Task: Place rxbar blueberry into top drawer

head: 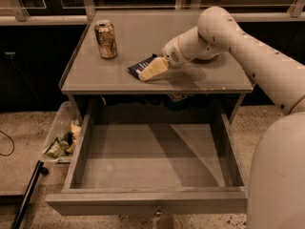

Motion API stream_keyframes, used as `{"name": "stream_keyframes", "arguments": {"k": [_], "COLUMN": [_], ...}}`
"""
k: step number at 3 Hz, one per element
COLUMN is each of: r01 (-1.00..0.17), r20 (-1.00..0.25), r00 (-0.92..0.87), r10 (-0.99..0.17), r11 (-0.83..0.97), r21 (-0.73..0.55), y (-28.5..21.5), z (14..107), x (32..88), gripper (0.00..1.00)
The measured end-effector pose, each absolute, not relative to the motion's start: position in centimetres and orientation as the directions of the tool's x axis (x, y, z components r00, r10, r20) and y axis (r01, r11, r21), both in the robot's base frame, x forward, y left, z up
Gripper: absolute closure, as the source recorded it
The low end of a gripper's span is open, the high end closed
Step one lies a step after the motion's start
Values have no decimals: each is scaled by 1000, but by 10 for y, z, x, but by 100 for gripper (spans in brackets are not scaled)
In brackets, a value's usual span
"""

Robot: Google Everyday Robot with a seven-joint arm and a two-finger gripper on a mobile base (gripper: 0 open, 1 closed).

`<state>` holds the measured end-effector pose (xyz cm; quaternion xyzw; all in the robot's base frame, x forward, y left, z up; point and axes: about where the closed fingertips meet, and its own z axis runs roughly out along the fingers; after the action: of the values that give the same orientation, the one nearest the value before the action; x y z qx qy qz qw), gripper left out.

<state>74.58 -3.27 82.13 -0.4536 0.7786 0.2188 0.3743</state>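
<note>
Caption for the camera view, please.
Gripper at the rxbar blueberry on the tabletop, gold can nearby, top drawer open below.

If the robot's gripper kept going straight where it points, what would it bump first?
The rxbar blueberry. The gripper points down-left over the tabletop, and the bar lies right at its tip, perhaps already touching; depth is unclear.

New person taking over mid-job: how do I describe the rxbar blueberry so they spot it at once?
Find the grey tabletop above the open top drawer. Near its front edge, at the tip of the robot's hand, lies the rxbar blueberry. It is flat and dark navy, unlike the upright gold can further left in the view.
</note>
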Motion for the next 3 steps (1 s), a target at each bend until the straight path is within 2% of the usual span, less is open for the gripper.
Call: {"name": "stream_keyframes", "arguments": {"k": [3], "r01": [-870], "r20": [-781], "r00": [-308], "r10": [-543], "r11": [493], "r21": [1], "y": [-33], "z": [821], "x": [746], "gripper": [88]}}
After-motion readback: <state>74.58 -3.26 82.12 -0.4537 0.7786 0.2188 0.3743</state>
